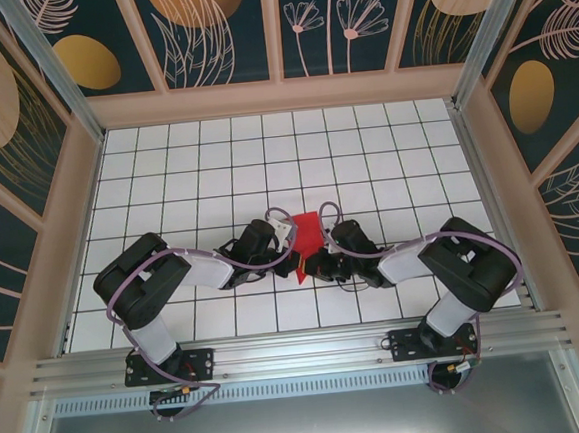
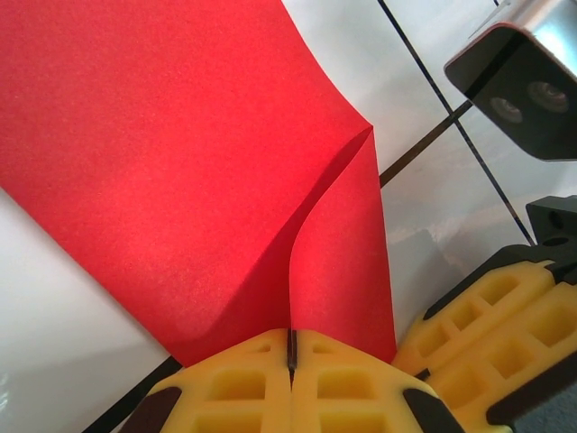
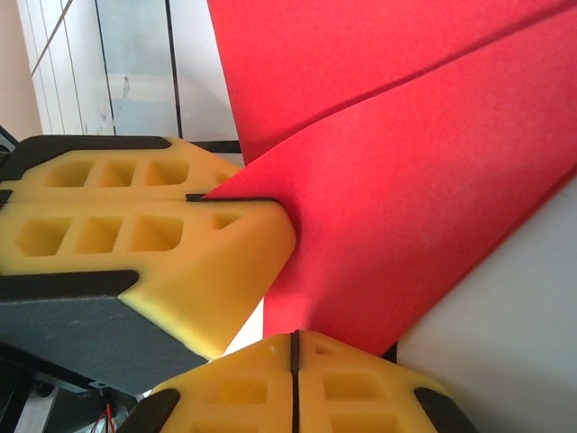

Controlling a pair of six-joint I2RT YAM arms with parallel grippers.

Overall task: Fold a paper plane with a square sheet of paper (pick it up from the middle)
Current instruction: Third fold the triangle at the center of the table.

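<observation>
Left gripper (image 2: 291, 354) is clenched, its yellow pads pressed together on the near edge of the red sheet of paper (image 2: 171, 162), right where a fold line runs away from the fingertips. Its arm reaches in low from the left, elbow bent back toward the base. Just beside it to the right, the right gripper (image 3: 295, 350) is pinched tight on the same sheet, its arm folded in from the right. Ahead of both grippers the paper fans out over the white grid table (image 1: 365, 150), creased and partly doubled over.
</observation>
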